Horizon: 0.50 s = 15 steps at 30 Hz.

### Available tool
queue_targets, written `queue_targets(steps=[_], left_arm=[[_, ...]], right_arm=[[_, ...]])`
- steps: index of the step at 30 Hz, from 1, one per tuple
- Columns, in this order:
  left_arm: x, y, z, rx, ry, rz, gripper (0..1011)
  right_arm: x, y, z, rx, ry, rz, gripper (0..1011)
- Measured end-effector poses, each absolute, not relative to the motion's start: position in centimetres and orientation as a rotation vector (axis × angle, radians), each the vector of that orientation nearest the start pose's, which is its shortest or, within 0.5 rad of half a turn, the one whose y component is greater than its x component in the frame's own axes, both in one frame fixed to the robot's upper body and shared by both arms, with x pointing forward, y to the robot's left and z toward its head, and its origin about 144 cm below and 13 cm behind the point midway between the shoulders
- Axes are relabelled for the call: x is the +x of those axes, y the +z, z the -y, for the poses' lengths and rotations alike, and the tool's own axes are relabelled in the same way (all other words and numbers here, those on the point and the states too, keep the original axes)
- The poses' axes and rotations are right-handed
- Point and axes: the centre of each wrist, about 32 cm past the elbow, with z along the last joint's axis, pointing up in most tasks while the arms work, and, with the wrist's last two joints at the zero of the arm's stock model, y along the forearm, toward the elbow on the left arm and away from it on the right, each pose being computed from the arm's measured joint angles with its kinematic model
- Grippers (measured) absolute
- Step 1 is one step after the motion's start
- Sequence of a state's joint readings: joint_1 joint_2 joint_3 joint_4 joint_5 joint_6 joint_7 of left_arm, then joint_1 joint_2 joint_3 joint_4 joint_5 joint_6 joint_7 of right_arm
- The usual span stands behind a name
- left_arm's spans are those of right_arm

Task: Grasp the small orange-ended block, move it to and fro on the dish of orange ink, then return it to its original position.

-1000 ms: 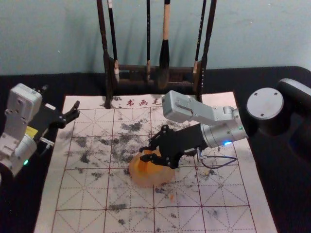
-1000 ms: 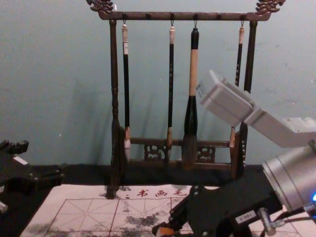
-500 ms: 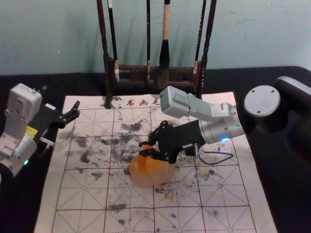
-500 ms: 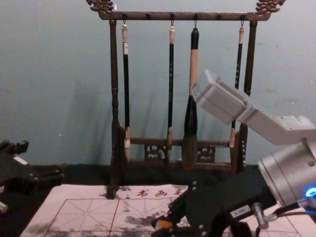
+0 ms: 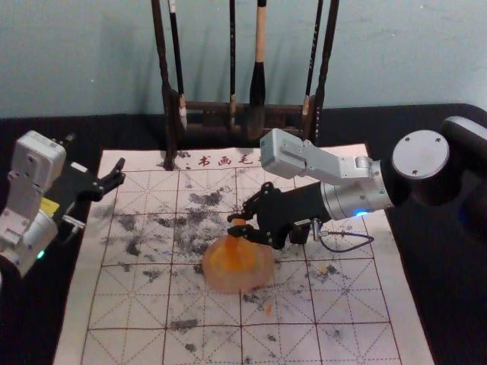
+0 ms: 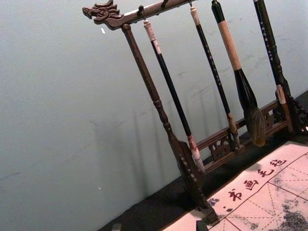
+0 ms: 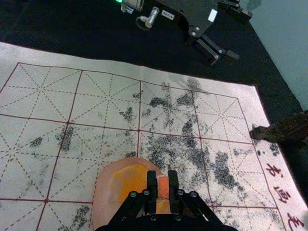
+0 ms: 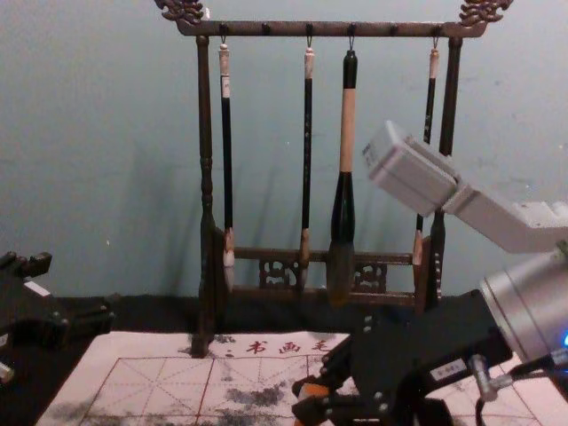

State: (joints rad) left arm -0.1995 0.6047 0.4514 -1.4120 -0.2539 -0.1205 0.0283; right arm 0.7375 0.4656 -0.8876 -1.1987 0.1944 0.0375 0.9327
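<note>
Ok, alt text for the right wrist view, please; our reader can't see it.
Right gripper holding the small orange block in its jaws at the dish of orange ink, on a gridded, black-smudged sheet. Beyond the sheet, over dark cloth, the left gripper stands open.

From my head I look forward and down on the gridded mat (image 5: pixel 342 304), brush rack (image 5: pixel 205 107) cropped at frame top; from my chest, lower and nearly level, I face the same rack mid-frame, mat's far part along the bottom. Left wrist camera: rack and wall (image 6: pixel 57 120), aslant. Right wrist camera: close over mat and dish (image 5: pixel 236 284), both shared with head view.
</note>
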Motion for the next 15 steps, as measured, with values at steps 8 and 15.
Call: queue_targets(steps=[8, 15], left_arm=[[48.9, 114.0, -31.0, 0.304, 1.248, 0.285, 1001], [48.9, 114.0, -31.0, 0.304, 1.248, 0.285, 1001]], right_arm=[[59.1, 121.9, 20.9, -0.601, -0.122, 0.244, 142], [58.9, 121.9, 21.6, -0.613, -0.128, 0.246, 142]])
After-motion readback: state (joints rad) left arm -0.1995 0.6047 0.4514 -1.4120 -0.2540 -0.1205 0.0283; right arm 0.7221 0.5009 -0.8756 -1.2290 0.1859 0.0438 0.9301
